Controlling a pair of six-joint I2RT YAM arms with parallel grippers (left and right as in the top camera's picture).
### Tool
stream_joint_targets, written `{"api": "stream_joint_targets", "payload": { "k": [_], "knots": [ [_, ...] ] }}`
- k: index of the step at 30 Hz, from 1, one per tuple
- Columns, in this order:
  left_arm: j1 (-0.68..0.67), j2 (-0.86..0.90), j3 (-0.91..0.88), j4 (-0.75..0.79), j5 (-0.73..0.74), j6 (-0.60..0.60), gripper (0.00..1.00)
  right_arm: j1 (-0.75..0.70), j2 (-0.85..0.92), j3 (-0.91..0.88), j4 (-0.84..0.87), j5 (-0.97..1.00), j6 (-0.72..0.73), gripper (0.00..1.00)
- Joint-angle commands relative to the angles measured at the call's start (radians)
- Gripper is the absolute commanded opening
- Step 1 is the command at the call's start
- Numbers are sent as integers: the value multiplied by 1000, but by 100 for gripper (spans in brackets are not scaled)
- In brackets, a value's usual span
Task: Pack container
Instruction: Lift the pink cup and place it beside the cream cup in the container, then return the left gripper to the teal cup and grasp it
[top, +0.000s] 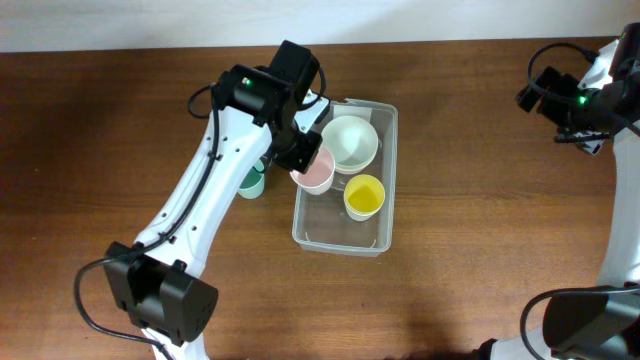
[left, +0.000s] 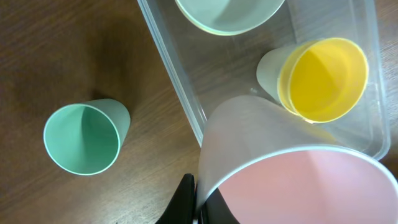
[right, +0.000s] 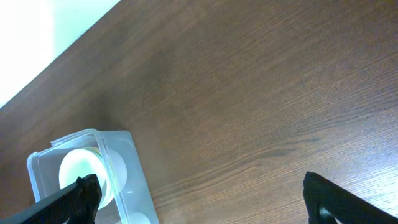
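- Overhead: clear container (top: 340, 241) sits mid-table (top: 450, 290), with a pale green bowl (top: 349, 143) and a yellow cup (top: 364, 196) inside. The left claw (top: 303, 157) pinches a pink cup (top: 314, 172) at the container's left rim. A green cup (top: 250, 184) stands on the table just beside it.
- Left wrist: claw is clamped on the pink cup's wall, and the cup overlaps the container edge.
- Right wrist: right claw (right: 205, 202) is spread wide and holds nothing, well apart from the container.

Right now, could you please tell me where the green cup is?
In the overhead view the green cup stands upright on the table just left of the container, outside it, partly hidden under the left arm.
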Motion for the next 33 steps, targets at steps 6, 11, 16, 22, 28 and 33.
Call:
{"api": "stream_joint_targets", "payload": {
  "k": [6, 11, 16, 22, 28, 33],
  "knots": [
    [-35, -8, -129, 94, 3, 4, 1, -3, 3, 4, 3, 5, -7, 99],
    [-57, -6, -211, 166, 2, 4, 1, -3, 3, 4, 3, 5, -7, 99],
    [-60, -4, -298, 246, 0, 0, 1, -3, 3, 4, 3, 5, -7, 99],
    [-60, -4, -346, 304, -1, 0, 7, -3, 3, 4, 3, 5, -7, 99],
    [-59, -4, -349, 341, -12, 0, 21, -3, 3, 4, 3, 5, -7, 99],
    [-59, -6, -311, 322, -12, 0, 22, -3, 3, 4, 3, 5, -7, 99]
  ]
}}
